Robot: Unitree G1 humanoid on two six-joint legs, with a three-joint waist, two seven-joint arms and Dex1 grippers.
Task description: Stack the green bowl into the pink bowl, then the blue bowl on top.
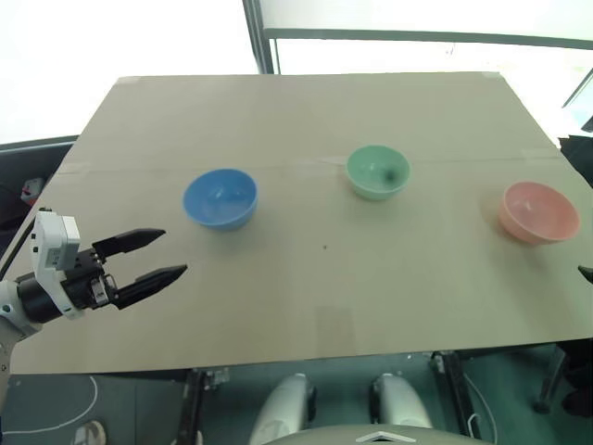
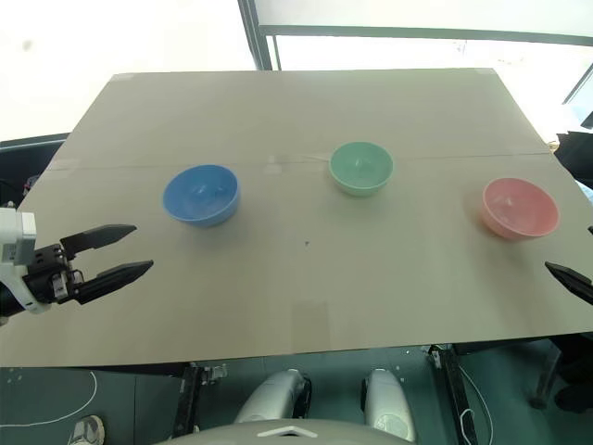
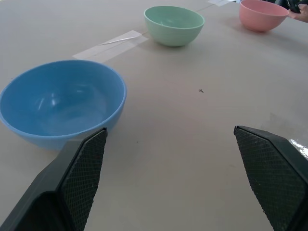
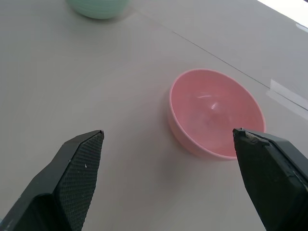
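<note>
Three bowls stand apart and upright on the brown table (image 1: 306,287). The blue bowl (image 1: 220,198) is on the left, the green bowl (image 1: 377,171) sits in the middle a little farther back, and the pink bowl (image 1: 538,211) is at the right. My left gripper (image 1: 162,254) hovers open and empty over the table's left front, short of the blue bowl (image 3: 60,103). My right gripper (image 4: 168,144) is open and empty too, its spread fingertips (image 4: 82,154) framing the pink bowl (image 4: 216,113) just beyond them. One right fingertip (image 2: 567,277) shows at the table's right edge.
A strip of clear tape (image 3: 113,44) lies along the seam between the blue and green bowls. The table's front edge (image 1: 306,357) runs close below my grippers. A window frame post (image 1: 259,37) rises beyond the far edge.
</note>
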